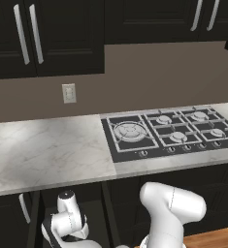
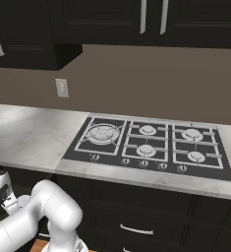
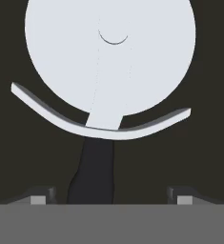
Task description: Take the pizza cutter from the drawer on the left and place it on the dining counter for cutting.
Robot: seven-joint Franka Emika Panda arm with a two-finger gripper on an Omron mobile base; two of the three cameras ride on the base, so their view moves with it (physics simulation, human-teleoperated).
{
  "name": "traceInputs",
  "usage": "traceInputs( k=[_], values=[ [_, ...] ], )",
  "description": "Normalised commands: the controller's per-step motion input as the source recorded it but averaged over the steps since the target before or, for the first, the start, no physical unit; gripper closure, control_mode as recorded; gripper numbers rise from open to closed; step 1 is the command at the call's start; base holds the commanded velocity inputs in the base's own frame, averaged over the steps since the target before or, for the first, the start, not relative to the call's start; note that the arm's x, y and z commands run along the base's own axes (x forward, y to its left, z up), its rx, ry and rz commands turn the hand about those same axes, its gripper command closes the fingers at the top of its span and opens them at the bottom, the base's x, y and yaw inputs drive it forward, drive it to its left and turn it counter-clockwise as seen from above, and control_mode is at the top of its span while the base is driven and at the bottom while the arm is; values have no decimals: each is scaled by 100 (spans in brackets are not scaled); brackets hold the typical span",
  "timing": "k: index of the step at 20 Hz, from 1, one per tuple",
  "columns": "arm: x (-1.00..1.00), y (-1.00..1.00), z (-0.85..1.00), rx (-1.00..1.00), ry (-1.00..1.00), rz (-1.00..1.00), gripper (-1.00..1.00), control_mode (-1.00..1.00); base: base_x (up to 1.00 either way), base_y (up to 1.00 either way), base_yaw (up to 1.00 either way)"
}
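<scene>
Pizza cutter (image 3: 108, 66) lying on the dark drawer (image 3: 18, 157) floor, black handle running down between the spread-apart gripper (image 3: 111, 195) fingertips, nothing gripped, handle's lower end cut off.

Arm (image 1: 171, 208) low (jaws apart)

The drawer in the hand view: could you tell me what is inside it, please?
The pizza cutter lies on the drawer's dark floor, its black handle between the gripper's fingertips. The cutter covers the floor beneath it.
</scene>
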Motion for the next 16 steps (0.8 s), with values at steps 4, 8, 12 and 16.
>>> traceInputs(
  k=[4,8,12,16],
  values=[
    [0,0,0,0,0,0,100,-100,0,0,0],
    [0,0,0,0,0,0,100,-100,0,0,0],
    [0,0,0,0,0,0,100,-100,0,0,0],
    [0,0,2,0,0,0,100,-100,0,0,0]
  ],
)
